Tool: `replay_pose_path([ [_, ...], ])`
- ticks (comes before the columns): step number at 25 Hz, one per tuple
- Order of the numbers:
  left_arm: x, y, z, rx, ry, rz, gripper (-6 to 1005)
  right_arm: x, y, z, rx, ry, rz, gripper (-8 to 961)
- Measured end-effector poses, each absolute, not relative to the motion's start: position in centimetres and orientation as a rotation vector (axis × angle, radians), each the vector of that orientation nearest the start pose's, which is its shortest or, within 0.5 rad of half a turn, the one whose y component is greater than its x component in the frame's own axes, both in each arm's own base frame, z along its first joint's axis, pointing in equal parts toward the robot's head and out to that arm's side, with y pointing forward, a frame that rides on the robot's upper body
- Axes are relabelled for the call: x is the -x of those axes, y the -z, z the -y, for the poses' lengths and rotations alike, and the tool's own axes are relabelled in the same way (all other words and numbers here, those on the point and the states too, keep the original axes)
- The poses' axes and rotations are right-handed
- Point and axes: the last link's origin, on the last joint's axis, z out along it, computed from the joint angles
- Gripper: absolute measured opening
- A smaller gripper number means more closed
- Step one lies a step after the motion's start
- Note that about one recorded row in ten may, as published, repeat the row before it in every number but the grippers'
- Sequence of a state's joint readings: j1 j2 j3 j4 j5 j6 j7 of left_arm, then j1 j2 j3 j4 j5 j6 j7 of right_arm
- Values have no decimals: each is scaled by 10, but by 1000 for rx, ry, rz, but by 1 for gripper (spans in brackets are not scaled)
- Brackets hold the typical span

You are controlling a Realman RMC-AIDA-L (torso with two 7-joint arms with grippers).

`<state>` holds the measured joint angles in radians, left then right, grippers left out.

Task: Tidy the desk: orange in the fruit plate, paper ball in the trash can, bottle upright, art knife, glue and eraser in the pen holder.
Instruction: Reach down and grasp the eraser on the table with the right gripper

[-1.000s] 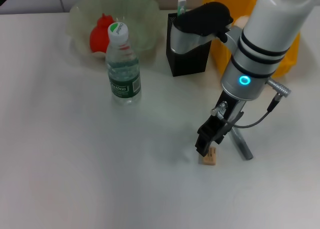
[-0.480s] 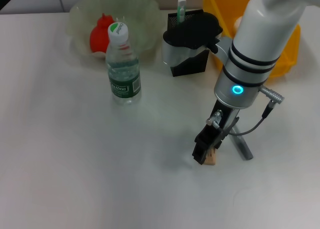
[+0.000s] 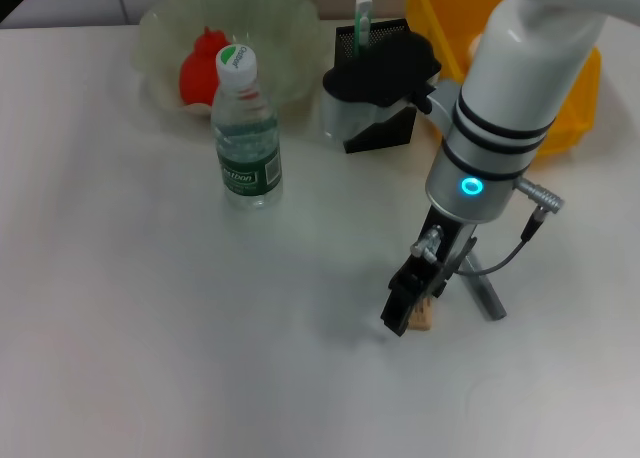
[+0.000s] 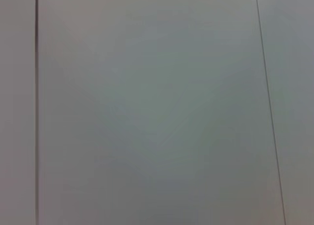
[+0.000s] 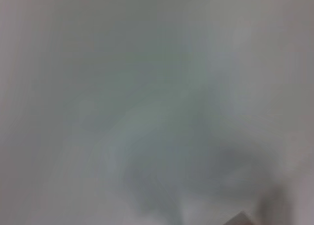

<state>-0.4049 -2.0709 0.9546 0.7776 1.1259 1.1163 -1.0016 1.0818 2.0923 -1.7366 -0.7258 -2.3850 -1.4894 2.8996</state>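
I see right arm: glossy white tube | three black bands above a silver collar | cyan ring light glowing on collar | silver plug with grey cable looping off its side | black wrist block | right gripper (image 3: 408, 313): black fingers (image 3: 397, 309)

My head camera looks forward and down over the desk (image 3: 150, 328) from above, taking in the whole work area. My left wrist camera faces a plain pale surface, sharing nothing recognisable. My right wrist camera sits very close above the desk (image 5: 98, 63).
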Motion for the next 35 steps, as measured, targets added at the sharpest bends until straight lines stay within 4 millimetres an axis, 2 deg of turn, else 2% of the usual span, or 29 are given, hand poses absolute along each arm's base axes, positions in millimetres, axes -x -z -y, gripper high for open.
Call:
replay_pose_path([
  [9, 250, -78, -384, 1962, 907, 297, 773, -127, 106, -349, 2599, 1017, -1059, 701],
  [24, 251, -78, -384, 1960, 898, 286, 773, -124, 107, -351, 2595, 1000, -1049, 688],
  [28, 250, -78, -384, 1961, 899, 284, 773, -124, 108, -350, 2599, 1000, -1050, 511],
  [35, 249, -78, -385, 1962, 901, 282, 773, -123, 110, -348, 2604, 1020, -1040, 508],
])
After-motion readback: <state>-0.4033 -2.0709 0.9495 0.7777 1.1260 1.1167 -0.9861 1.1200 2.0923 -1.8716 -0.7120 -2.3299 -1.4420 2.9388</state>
